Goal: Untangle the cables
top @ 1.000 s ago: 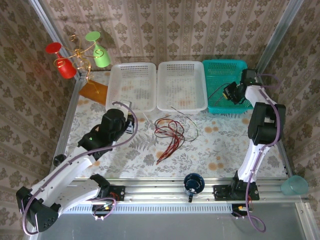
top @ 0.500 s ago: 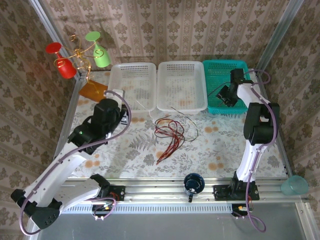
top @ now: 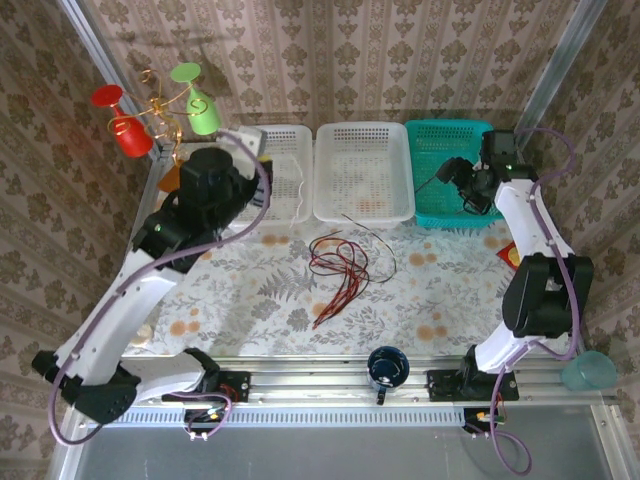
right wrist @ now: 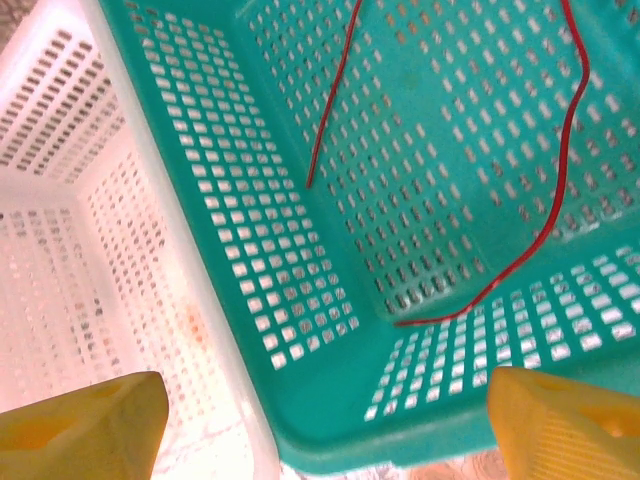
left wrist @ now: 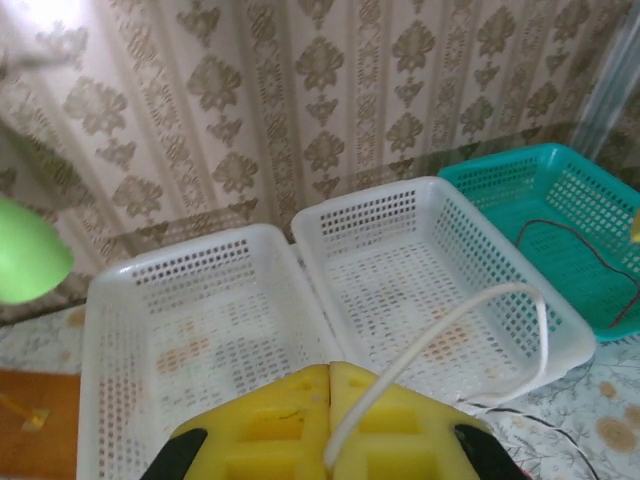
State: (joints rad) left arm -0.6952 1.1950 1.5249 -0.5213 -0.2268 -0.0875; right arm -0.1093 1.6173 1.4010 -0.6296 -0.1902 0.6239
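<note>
Both arms have shifted since a second ago. The left arm (top: pixel 140 285) has swung up and back from the middle of the surface (top: pixel 250 290) toward the far left corner. The right arm's elbow has swung out to the right, though its pincer is over the same basket as before.

Left pincer (left wrist: pixel 330 385) is clamped fully shut on a white cable (left wrist: pixel 420 342). The yellow fingers (left wrist: pixel 270 420) are pressed together with the cable coming out between them. From there the cable arcs up and to the right, then curls back down over the near rim of the middle white basket (left wrist: pixel 400 195). The pincer itself is high above the left white basket (left wrist: pixel 185 258).

Right pincer (right wrist: pixel 320 430) is spread wide open with nothing in it, one yellow fingertip (right wrist: pixel 90 430) at each bottom corner of its wrist view. It hangs over the near left corner of the teal basket (right wrist: pixel 250 250). A thin red cable (right wrist: pixel 565 170) lies loose on that basket's floor and isn't touching the fingers.

As for the main tangle (top: pixel 338 262), the red and black cables are in a loose heap mid-surface, just in front of the middle white basket and well away from both pincers.
</note>
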